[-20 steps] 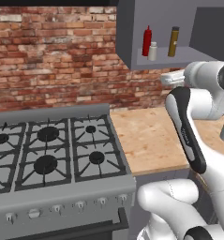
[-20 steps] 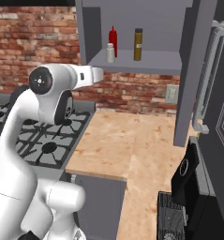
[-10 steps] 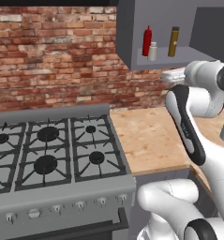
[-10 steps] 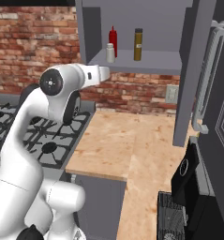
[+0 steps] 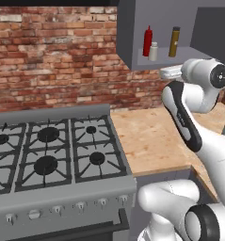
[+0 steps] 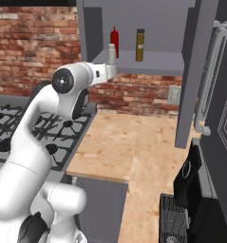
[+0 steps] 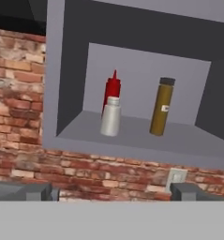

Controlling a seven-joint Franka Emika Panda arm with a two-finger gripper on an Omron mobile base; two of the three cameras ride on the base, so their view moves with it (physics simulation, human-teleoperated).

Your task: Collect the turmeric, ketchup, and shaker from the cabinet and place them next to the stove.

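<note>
Left base view: the cabinet (image 5: 132, 33) sits at 1 o'clock above the wooden worktop (image 5: 151, 141), and the stove (image 5: 52, 155) fills the 8 o'clock side. On the shelf stand all 3 items: the ketchup (image 5: 147, 41), the shaker (image 5: 153, 51) just in front of it, and the turmeric (image 5: 174, 42) apart at 3 o'clock of them. The arm's wrist reaches toward the shelf from below.

Right base view: the tool (image 6: 111, 53) points up at the shelf's front edge, close to the shaker's side; nothing is in it.

Hand view: the 2 finger tips (image 7: 41, 191) stand wide apart at the bottom, empty. The shaker (image 7: 110, 116) is nearest, overlapping the ketchup (image 7: 112, 92) behind; the turmeric (image 7: 161, 107) is at 3 o'clock, well clear.

The step in hand looks like the approach for a 1st pick. Best to centre on 1 item, probably the front shaker or the isolated turmeric, rise above the shelf lip, go in level, and avoid nudging the ketchup.
</note>
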